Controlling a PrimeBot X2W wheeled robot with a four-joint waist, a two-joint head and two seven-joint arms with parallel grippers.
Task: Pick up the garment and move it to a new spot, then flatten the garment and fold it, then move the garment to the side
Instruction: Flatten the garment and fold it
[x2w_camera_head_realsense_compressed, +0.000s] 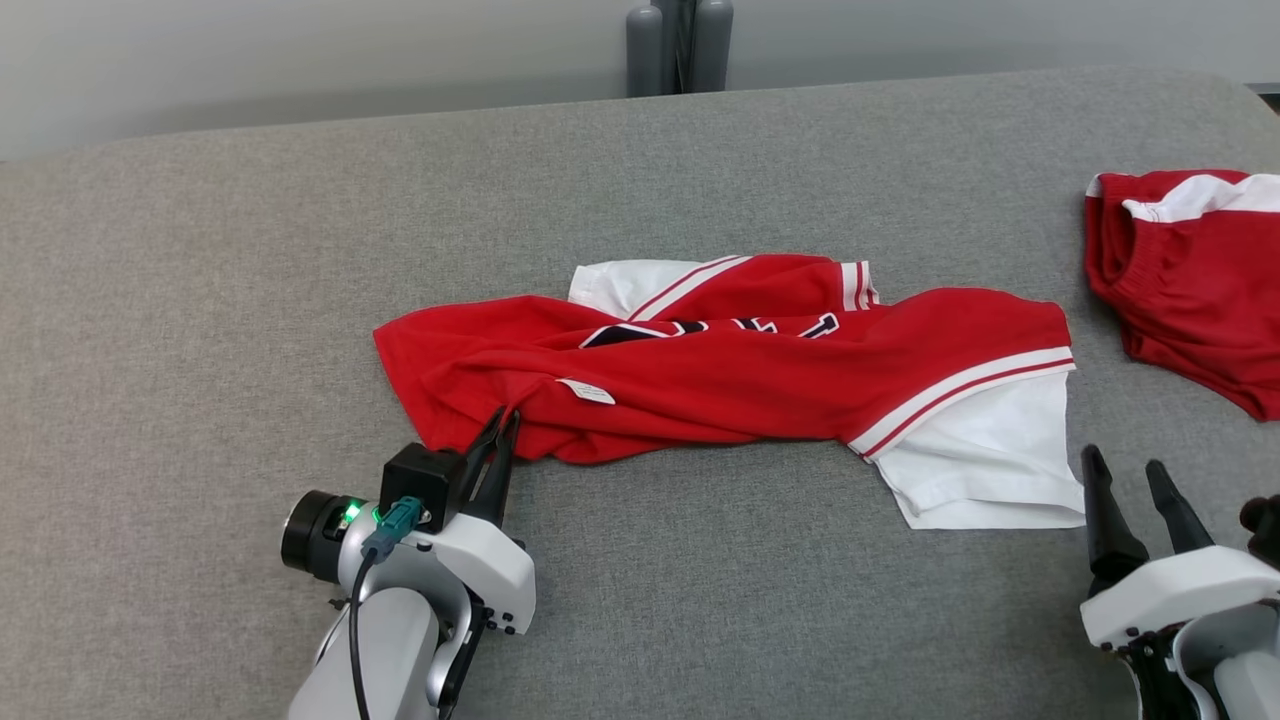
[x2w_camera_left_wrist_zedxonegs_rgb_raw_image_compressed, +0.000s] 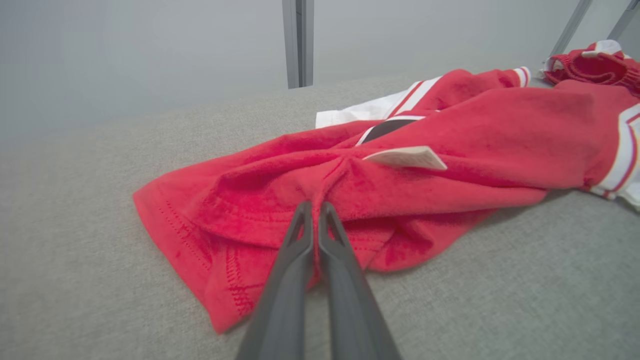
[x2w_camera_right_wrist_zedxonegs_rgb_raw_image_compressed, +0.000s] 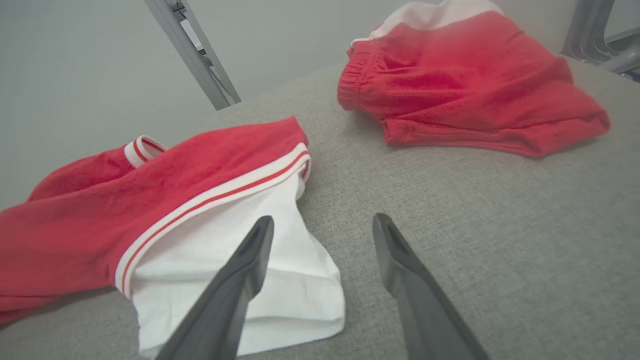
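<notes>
The garment (x2w_camera_head_realsense_compressed: 740, 375) is a red shirt with white sleeves and striped trim, lying crumpled across the middle of the grey table (x2w_camera_head_realsense_compressed: 700, 600). My left gripper (x2w_camera_head_realsense_compressed: 503, 420) is shut on the garment's near left hem; in the left wrist view the fingers (x2w_camera_left_wrist_zedxonegs_rgb_raw_image_compressed: 295, 250) pinch a fold of red cloth (x2w_camera_left_wrist_zedxonegs_rgb_raw_image_compressed: 280, 200) between them. A white label (x2w_camera_left_wrist_zedxonegs_rgb_raw_image_compressed: 407, 158) sticks up just beyond. My right gripper (x2w_camera_head_realsense_compressed: 1125, 465) stands open at the lower right, just right of the white sleeve (x2w_camera_head_realsense_compressed: 985, 460). In the right wrist view that gripper (x2w_camera_right_wrist_zedxonegs_rgb_raw_image_compressed: 322, 222) hovers over the sleeve's (x2w_camera_right_wrist_zedxonegs_rgb_raw_image_compressed: 240, 270) right edge.
Red shorts (x2w_camera_head_realsense_compressed: 1190, 275) with a white band lie at the table's right edge; they also appear as red shorts (x2w_camera_right_wrist_zedxonegs_rgb_raw_image_compressed: 465, 85) beyond my right fingers. A grey post (x2w_camera_head_realsense_compressed: 680, 45) stands behind the table's far edge. Bare grey cloth lies left and front.
</notes>
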